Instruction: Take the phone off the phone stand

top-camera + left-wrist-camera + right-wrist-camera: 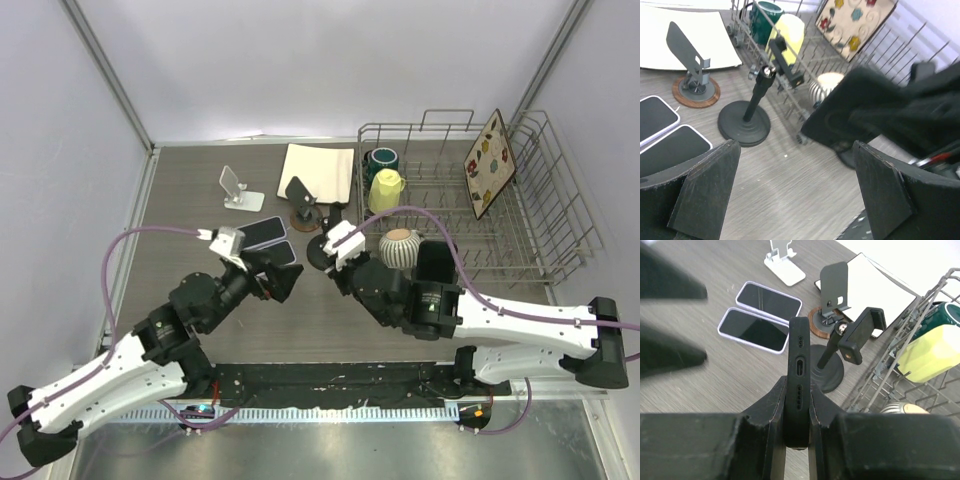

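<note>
My right gripper (799, 386) is shut on a black-cased phone (799, 352), held on edge with its charging port facing the camera. The black clamp stand (860, 335) on its round base stands just beyond it, and its clamp is empty. The phone is clear of the stand. In the top view the right gripper (325, 258) is at mid table beside the rack. My left gripper (795, 185) is open and empty above bare table, and it also shows in the top view (285, 278). The clamp stand (762, 82) is ahead of it.
Two lilac-cased phones (760, 315) lie flat, side by side, left of the stand. A dark stand on a wooden disc (832, 295), a white stand (238, 190) and a white pad (318, 170) are behind. A wire dish rack (540, 215) holds mugs and a plate at the right.
</note>
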